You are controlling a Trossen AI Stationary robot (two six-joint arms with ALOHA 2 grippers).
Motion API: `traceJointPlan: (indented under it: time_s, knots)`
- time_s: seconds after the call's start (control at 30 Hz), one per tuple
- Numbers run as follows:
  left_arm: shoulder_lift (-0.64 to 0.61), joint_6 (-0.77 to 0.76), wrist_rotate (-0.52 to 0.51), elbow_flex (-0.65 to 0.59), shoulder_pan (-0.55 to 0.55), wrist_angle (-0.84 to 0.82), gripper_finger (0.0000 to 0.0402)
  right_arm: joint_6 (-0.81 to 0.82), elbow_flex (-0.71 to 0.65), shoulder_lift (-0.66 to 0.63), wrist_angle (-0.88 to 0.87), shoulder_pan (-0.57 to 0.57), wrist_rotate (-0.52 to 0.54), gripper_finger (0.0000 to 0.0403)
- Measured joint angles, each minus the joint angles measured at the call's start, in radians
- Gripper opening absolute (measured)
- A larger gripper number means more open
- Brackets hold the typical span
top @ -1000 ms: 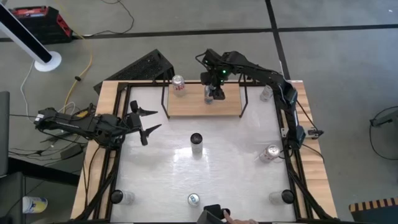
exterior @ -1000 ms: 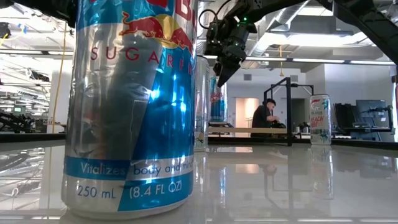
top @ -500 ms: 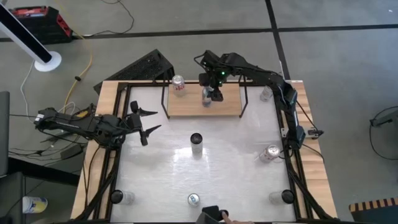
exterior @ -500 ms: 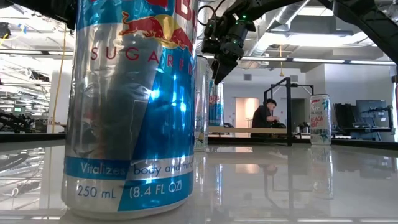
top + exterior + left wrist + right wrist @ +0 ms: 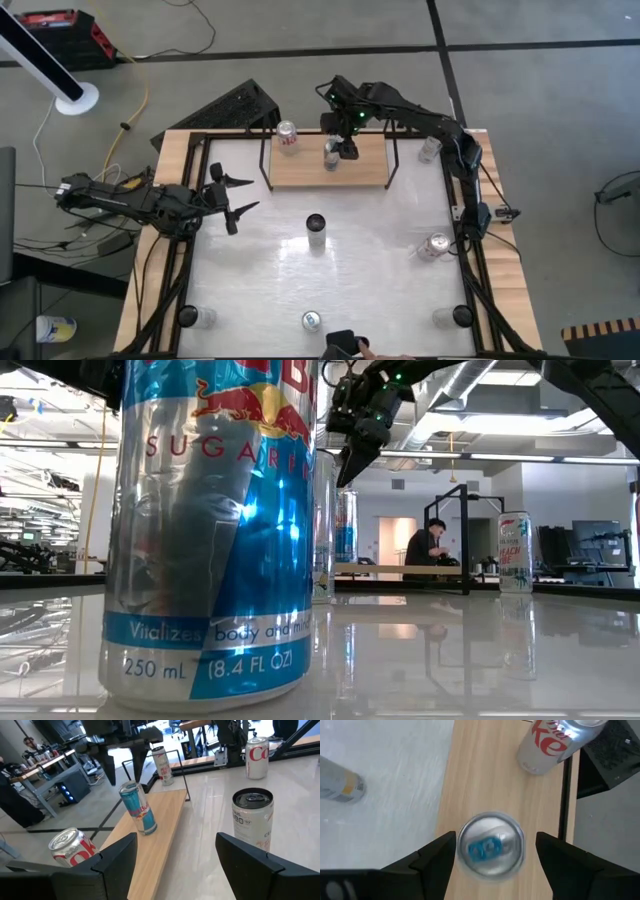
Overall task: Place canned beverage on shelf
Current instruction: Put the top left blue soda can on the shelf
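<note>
Since a second ago the right gripper (image 5: pixel 340 150) has risen off the blue can (image 5: pixel 331 155), jaws wide and empty, so the can stands released on the shelf (image 5: pixel 300 170).

Eight cans (image 5: pixel 316 228) in all — just one shelf (image 5: pixel 365 172)

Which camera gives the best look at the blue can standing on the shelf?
The left wrist view: the blue can stands upright on the shelf, side fully visible. The right wrist view shows only its top; the high view shows it tiny beneath the right hand; the low view mostly hides it.
</note>
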Motion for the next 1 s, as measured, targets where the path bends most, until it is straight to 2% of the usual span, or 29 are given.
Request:
traceJointPlan:
  time_s: [0.23,0.37,0.4,0.53,0.6,0.7,0.8,0.9,1.0]
  knots:
    - [0.0,0.007,-0.003,0.0,0.0,0.011,0.0256,0.042,0.0,-0.1,0.004,-0.007,-0.002,0.0285]
    - [0.0,0.005,-0.005,0.0,0.0,0.013,0.0256,0.101,-0.003,-0.148,-0.081,-0.008,-0.032,0.027]
    - [0.0,0.003,-0.006,0.0,0.0,0.013,0.0256,0.108,-0.011,-0.156,-0.112,-0.008,-0.071,0.0263]
    - [0.0,-0.008,-0.006,0.0,0.0,0.01,0.0256,0.114,-0.138,-0.208,-0.217,-0.03,-0.356,0.0212]
    - [0.0,-0.008,-0.006,0.0,0.0,0.008,0.0256,0.127,-0.259,-0.253,-0.169,-0.039,-0.411,0.0171]
    - [0.0,-0.008,0.001,0.0,0.0,0.008,0.0256,0.189,-0.461,-0.33,0.048,-0.038,-0.389,0.0097]
    - [0.0,-0.009,0.001,0.0,0.0,0.008,0.0256,0.266,-0.612,-0.38,0.264,-0.012,-0.234,0.0025]
    - [0.0,-0.023,0.001,0.0,0.0,0.008,0.0256,0.316,-0.699,-0.404,0.432,0.02,-0.14,0.002]
    - [0.0,-0.041,0.0,0.0,0.0,0.008,0.0256,0.318,-0.733,-0.391,0.496,0.044,-0.126,0.0026]
